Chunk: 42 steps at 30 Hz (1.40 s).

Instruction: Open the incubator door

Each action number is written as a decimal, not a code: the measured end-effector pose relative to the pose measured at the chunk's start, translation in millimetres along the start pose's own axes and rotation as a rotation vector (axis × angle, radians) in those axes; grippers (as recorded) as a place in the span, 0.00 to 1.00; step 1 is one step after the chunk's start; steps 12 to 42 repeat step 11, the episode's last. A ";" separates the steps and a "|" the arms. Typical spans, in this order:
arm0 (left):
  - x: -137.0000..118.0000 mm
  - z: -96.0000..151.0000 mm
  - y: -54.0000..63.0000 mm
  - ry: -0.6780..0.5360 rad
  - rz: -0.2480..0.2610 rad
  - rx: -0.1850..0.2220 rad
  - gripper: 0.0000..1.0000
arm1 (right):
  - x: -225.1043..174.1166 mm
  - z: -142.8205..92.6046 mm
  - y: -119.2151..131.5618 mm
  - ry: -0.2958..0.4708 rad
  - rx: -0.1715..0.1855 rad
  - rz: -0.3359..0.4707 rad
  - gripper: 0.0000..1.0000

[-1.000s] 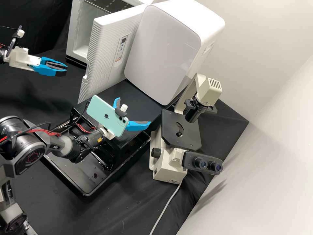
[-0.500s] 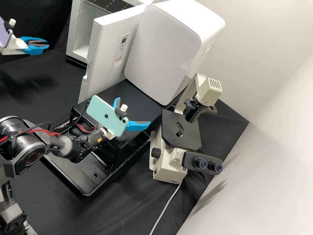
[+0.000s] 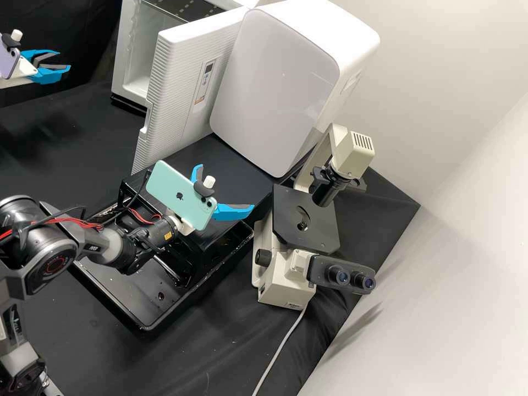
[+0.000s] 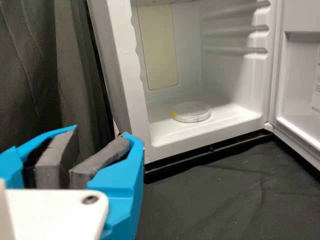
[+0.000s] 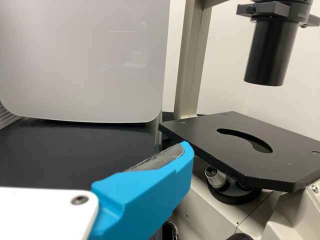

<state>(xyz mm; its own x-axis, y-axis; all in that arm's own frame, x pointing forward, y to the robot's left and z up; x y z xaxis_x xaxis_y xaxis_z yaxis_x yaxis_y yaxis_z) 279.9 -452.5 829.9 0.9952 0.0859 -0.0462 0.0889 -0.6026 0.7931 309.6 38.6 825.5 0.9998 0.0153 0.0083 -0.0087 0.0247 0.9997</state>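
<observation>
The incubator door (image 3: 179, 93), white and ribbed with a small display, stands swung open from the incubator (image 3: 132, 66). At the upper left, my left gripper (image 3: 64, 60) is apart from the door, open and holding nothing. In the left wrist view, my left gripper (image 4: 101, 132) has a gap between its grey pads, outside the incubator (image 4: 132, 95); the door (image 4: 302, 85) shows its inner face. My right gripper (image 3: 225, 187) is spread wide open over the black platform, between door and microscope. One blue finger of my right gripper (image 5: 145, 195) appears in the right wrist view.
A clear dish (image 4: 191, 112) lies on the incubator floor. The large white rounded device (image 3: 275, 82) stands beside the door. The microscope (image 3: 305, 220) is to the right of my right gripper, and a black tray (image 3: 143, 325) lies under that arm.
My left gripper has moved up and to the left in the high view, away from the door, and its fingers have spread farther apart. The right arm has kept still.
</observation>
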 end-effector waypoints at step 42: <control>-9.9 2.4 6.6 -0.013 0.211 -0.077 1.00 | 0.0 0.0 0.0 0.000 0.000 0.000 1.00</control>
